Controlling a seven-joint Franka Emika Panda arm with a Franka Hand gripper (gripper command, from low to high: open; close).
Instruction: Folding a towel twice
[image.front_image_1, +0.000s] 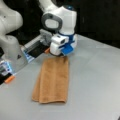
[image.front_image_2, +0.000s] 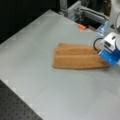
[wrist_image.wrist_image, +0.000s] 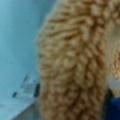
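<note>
The gripper (image.front_image_1: 59, 55) sits low over the table (image.front_image_1: 95, 82), right at one short end of the towel (image.front_image_1: 52, 81). In both front views its fingertips are hidden behind the hand and the cloth, but it is closed and pinches the towel's edge. The wrist view shows terry pile of the towel (wrist_image.wrist_image: 72, 65) pressed close to the lens, which suggests the cloth is at the fingers.

From the gripper the towel (image.front_image_2: 76, 59) stretches away as a long narrow strip, flat on the table, with layered edges showing along one long side. That reads as one fold already made. The second fold, across the strip's length, does not look done yet.
</note>
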